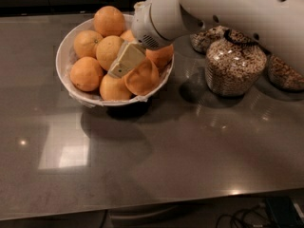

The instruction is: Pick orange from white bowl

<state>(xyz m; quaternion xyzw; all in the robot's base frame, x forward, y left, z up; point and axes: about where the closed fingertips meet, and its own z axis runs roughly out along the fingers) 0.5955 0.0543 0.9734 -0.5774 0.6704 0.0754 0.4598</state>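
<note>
The white bowl [62, 56] stands at the back left of the dark counter, piled with several oranges. A paler, more yellow orange [107, 51] sits in the middle of the pile. A deeper orange one [109, 20] lies on top at the back and another [86, 73] at the front left. My gripper [124, 61] reaches down into the bowl from the upper right. Its cream tip lies against the right side of the paler orange, above the front oranges [141, 79]. The white arm [161, 18] hides the bowl's back right part.
Glass jars of cereal stand right of the bowl: a big one [235, 65], one behind it [205, 38], and one at the right edge [285, 74]. The grey counter [156, 160] stretches toward the front edge. Cables lie on the floor at the bottom right.
</note>
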